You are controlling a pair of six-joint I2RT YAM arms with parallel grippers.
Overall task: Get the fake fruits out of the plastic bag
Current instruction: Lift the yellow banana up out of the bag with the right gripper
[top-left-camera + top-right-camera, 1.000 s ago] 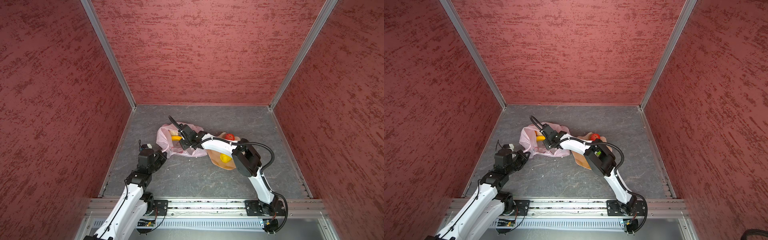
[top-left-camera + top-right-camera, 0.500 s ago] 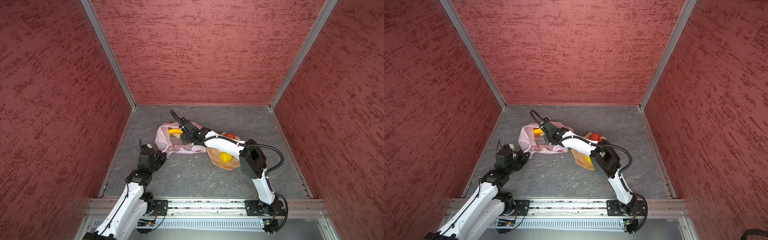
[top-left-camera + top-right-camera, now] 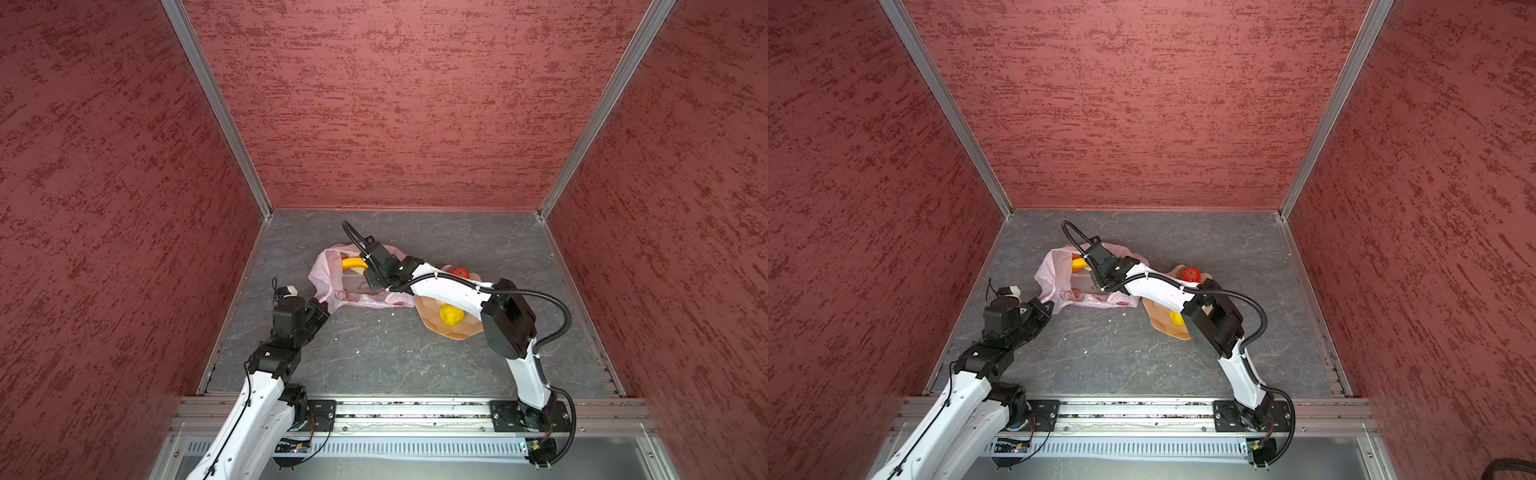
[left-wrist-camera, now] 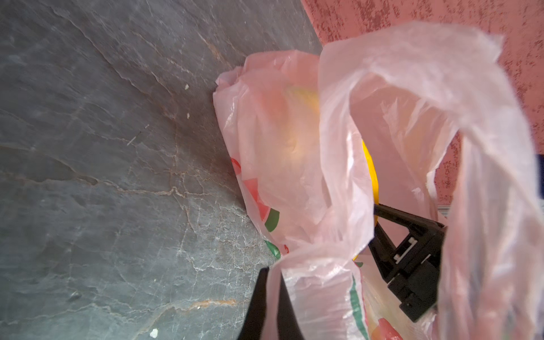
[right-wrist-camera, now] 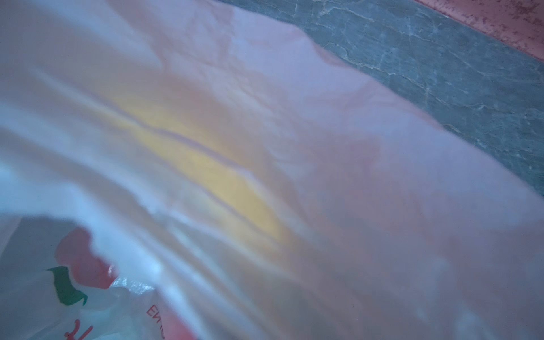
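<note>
On grey floor (image 3: pixel 374 353), left pincer (image 3: pixel 325 306) clamps the plastic bag (image 3: pixel 332 282); right pincer (image 3: pixel 366 272) clamps the banana (image 3: pixel 352 263).

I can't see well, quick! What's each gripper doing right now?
Left gripper: closed, pinching the plastic bag.
Right gripper: closed, holding the banana.

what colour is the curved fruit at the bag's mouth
Yellow; the banana in the plastic bag shows best in a top view.

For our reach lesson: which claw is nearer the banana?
Right. The right claw grips the banana at the plastic bag's mouth; the left claw pinches the bag's near edge, away from it.
</note>
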